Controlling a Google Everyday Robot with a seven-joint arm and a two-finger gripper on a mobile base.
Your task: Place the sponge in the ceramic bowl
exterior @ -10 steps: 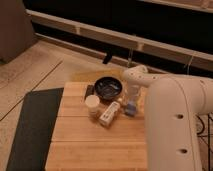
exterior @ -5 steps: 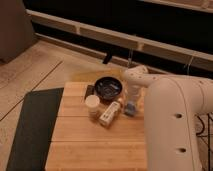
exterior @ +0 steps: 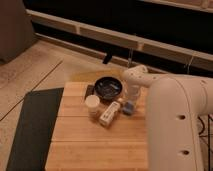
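The ceramic bowl, round, dark and glossy, sits near the far edge of the wooden table. The sponge, a small light-blue block, lies on the table just right of the bowl's near side. My gripper reaches down from the white arm directly above and behind the sponge, between it and the bowl's right rim. The arm's wrist hides most of the gripper.
A white rectangular bottle lies tilted left of the sponge. A cream-white round cup stands in front of the bowl. A dark mat covers the floor left of the table. The bulky white arm fills the right side.
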